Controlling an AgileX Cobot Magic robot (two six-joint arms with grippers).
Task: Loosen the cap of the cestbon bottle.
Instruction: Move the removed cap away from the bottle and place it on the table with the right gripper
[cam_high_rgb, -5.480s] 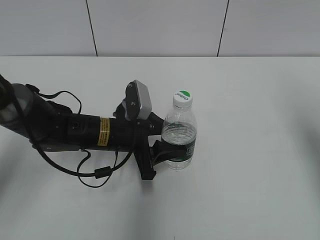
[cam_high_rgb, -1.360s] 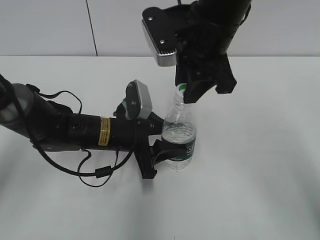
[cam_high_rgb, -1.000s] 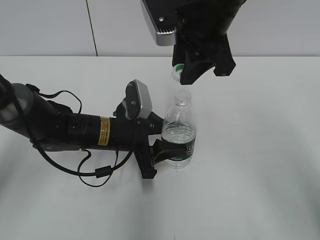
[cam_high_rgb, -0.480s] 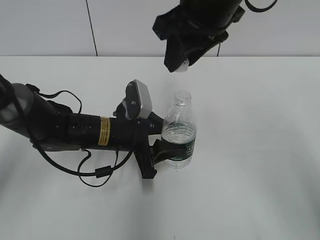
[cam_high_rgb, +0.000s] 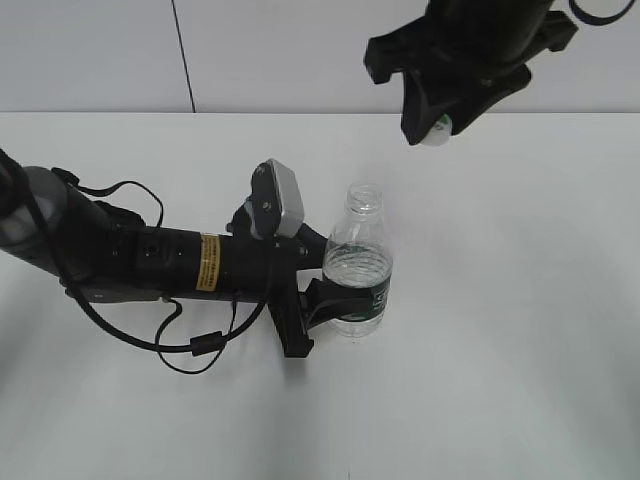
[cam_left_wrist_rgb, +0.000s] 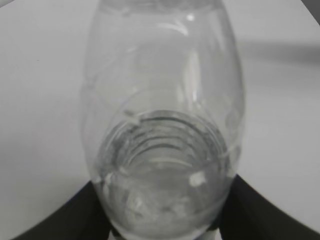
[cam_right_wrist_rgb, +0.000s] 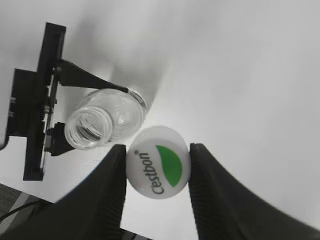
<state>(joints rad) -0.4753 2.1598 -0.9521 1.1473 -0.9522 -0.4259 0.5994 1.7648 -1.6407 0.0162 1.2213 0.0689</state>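
The cestbon bottle (cam_high_rgb: 358, 268) stands upright on the white table, its neck open and uncapped. My left gripper (cam_high_rgb: 322, 305) is shut on its lower body at the green label; the left wrist view shows the clear bottle (cam_left_wrist_rgb: 162, 125) filling the space between the jaws (cam_left_wrist_rgb: 162, 227). My right gripper (cam_high_rgb: 437, 128) is high above the table, up and to the right of the bottle, shut on the cap (cam_high_rgb: 439, 131). In the right wrist view the white and green cap (cam_right_wrist_rgb: 158, 162) sits between the two jaws, with the open bottle mouth (cam_right_wrist_rgb: 92, 125) below it to the left.
The left arm (cam_high_rgb: 150, 262) lies across the left of the table with a looped black cable (cam_high_rgb: 200, 345). A grey wall (cam_high_rgb: 300, 50) runs behind the table's far edge.
My right gripper lifted the cap off the bottle's neck and carried it up and to the right. The bottle and the left arm stayed where they were.
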